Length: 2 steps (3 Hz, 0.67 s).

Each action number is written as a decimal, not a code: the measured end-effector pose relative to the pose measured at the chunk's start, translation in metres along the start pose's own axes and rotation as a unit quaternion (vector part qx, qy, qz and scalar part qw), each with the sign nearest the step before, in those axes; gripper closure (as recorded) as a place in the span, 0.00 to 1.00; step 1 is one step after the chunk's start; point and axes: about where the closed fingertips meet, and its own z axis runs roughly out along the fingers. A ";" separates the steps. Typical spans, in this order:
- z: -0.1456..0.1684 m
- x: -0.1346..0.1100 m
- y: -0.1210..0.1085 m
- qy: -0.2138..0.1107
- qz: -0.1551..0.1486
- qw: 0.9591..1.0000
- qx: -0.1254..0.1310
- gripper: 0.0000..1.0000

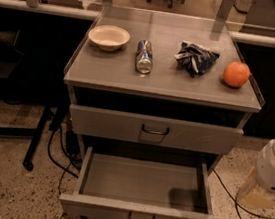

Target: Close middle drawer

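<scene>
Middle drawer [114, 210] lowest in my view, pulled out toward me, long axis left-right | taller drawer [125, 126] above | bowl [109, 37], can [144, 56], orange [236, 74] on top | gripper [260, 192] at right edge, apart from drawer, grip: cannot tell

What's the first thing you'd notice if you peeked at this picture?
The middle drawer, pulled far out low on the cabinet, catches the eye first. Next comes the bright orange on the right of the cabinet top, and the robot's pale gripper at the right edge, beside the open drawer without touching it.
</scene>
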 end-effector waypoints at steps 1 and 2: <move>0.066 0.008 0.007 0.022 0.007 0.999 -0.035 1.00; 0.131 0.015 0.010 0.049 0.021 0.996 -0.067 1.00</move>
